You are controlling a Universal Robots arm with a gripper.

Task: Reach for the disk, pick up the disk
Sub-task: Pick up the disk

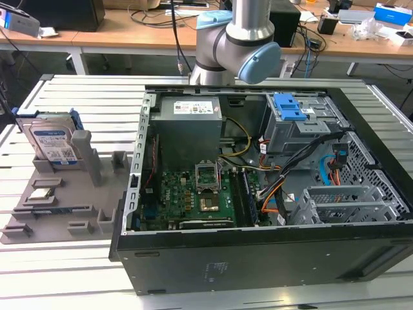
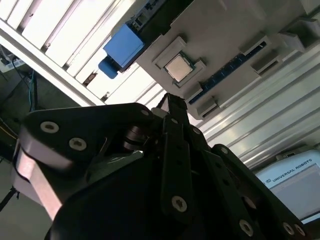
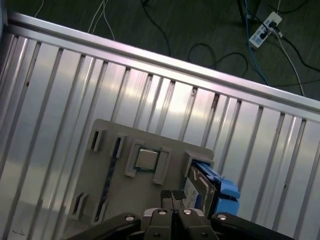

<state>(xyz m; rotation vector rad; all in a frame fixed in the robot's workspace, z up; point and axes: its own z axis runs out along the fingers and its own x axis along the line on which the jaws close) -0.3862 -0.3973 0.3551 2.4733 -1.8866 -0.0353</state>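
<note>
The pincer [image 3: 172, 194] has its two fingertips pressed together with nothing between them. In both wrist views it hangs high above the grey fixture tray [image 3: 112, 145], well apart from everything on it; the second wrist view shows the pincer [image 2: 171, 100] edge-on, as one dark stack of links.

The disk [image 3: 201, 186] is below the pincer and a little to one side of its tips. It stands upright on its edge in a slot at the tray's border, its blue plastic bracket [image 3: 226, 190] on the side turned away from the pincer. In the exterior view the disk [image 1: 50, 141] shows its white-and-blue label, and its silver-grey metal rises above the tray [image 1: 64, 216]. Nothing touches it.

Almost straight under the fingertips, a square processor chip [image 3: 146, 159] lies flat in a raised frame on the tray, just beside the disk's slot. The second wrist view shows the same chip [image 2: 177, 67], with the blue bracket [image 2: 124, 46] beyond it.

The tray rests on a ribbed aluminium table [image 3: 55, 85]. In the exterior view an open computer case [image 1: 258, 258] lies on this table next to the tray, with its motherboard [image 1: 187, 194] and grey power supply [image 1: 190, 119] showing. The arm [image 1: 239, 45] rises behind the case.
</note>
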